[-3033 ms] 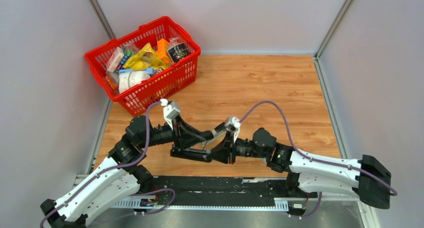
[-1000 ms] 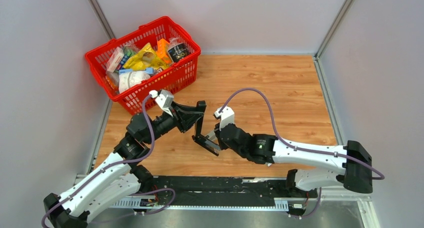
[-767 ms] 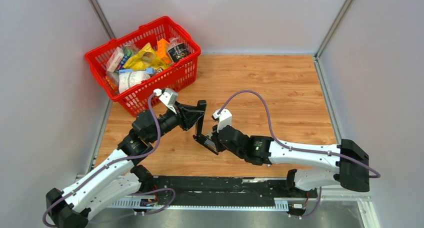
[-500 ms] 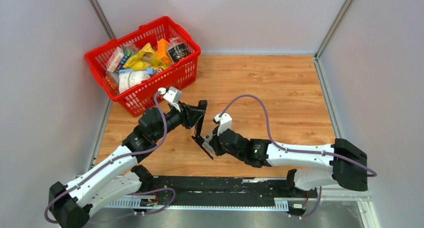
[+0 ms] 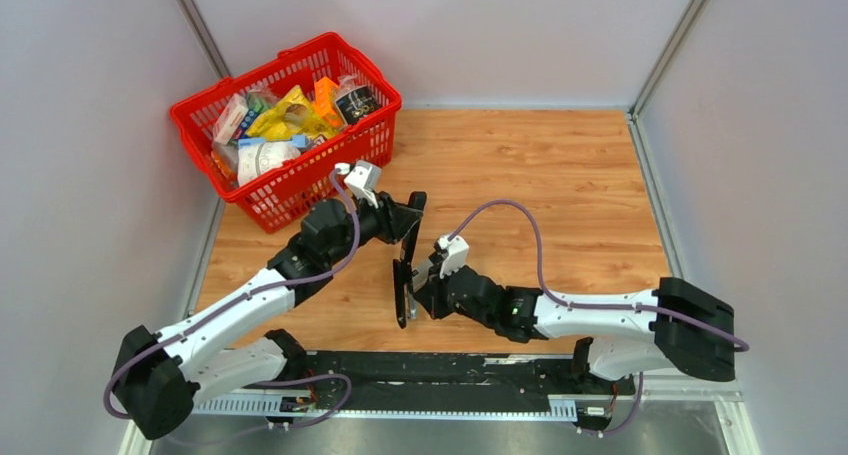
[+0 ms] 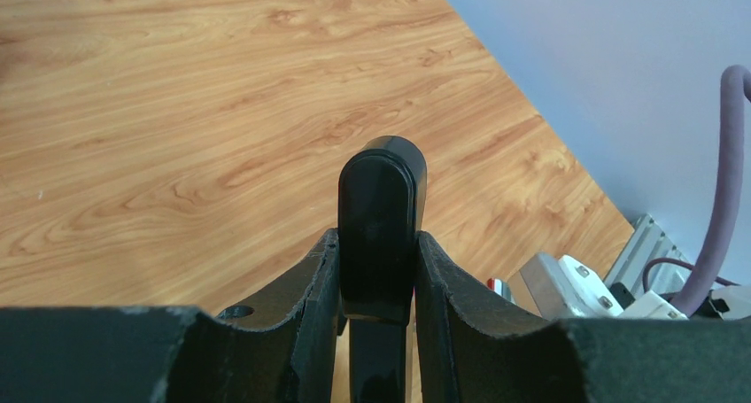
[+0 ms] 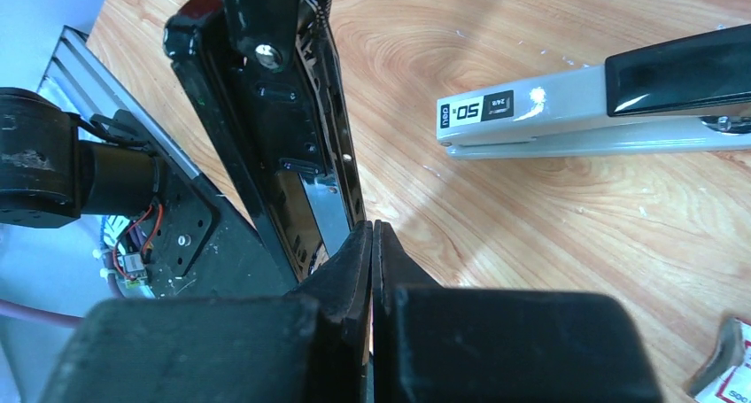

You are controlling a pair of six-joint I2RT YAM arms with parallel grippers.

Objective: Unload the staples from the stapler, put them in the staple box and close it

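Leftmost, one red basket (image 5: pixel 320 175) of packets sits at the far left corner of the bench (image 5: pixel 540 175). Next, the left tool (image 6: pixel 376 236) is clenched on the rounded black end of one stapler (image 6: pixel 381 199), holding it up near the bench's front middle, between the pair of tools. The stapler is swung open. One limb is black with a shiny metal channel; the other is black too. A separate pale grey stapler with a black insert and a "50" label lies on the bench. Whether the held stapler's lower end touches the bench I cannot tell. The right tool (image 7: pixel 372 235) is clenched on nothing, its tips touching a black limb's edge. Rightmost, the corner of one white, red-marked box (image 7: pixel 722 372) lies on the bench.
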